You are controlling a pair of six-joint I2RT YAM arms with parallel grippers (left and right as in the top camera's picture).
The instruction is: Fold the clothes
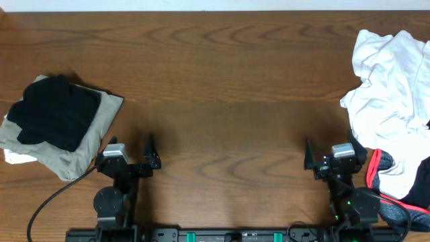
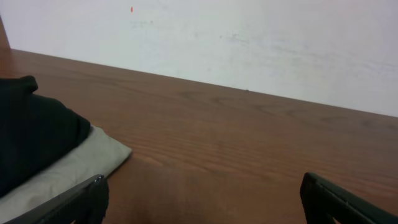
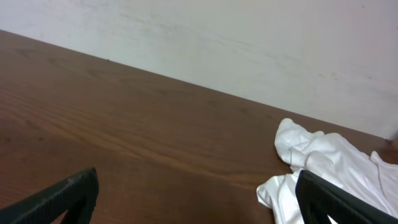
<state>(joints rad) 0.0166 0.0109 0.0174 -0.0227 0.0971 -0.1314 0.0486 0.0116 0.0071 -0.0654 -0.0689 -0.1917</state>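
Nearest you, at the near edge of the brown wooden counter (image 1: pixel 222 81), both grippers are held up. Your right gripper (image 1: pixel 334 160) has its fingers spread wide with nothing between them, and your left gripper (image 1: pixel 127 160) is released the same way. Each wrist view shows its pair of dark fingers well apart over bare wood.

Your work is the crumpled white cotton T-shirt (image 1: pixel 393 81), heaped against the right edge towards the far right corner. From the right gripper it lies ahead and to the right, near but not touching. The heap shows no clean long axis and runs loosely along the right edge. Below it, at the near right corner just beside the right arm, lies the black garment with red trim (image 1: pixel 403 185), also unfolded.

The right arm is plainly the nearer one; the left is well apart from the shirt, across the counter. By the left edge a folded black garment (image 1: pixel 57 111) rests on a folded beige cloth (image 1: pixel 91 151), which looks done.

You would likely lead with the right arm, drawing the shirt towards the middle of the counter so the left can reach it.
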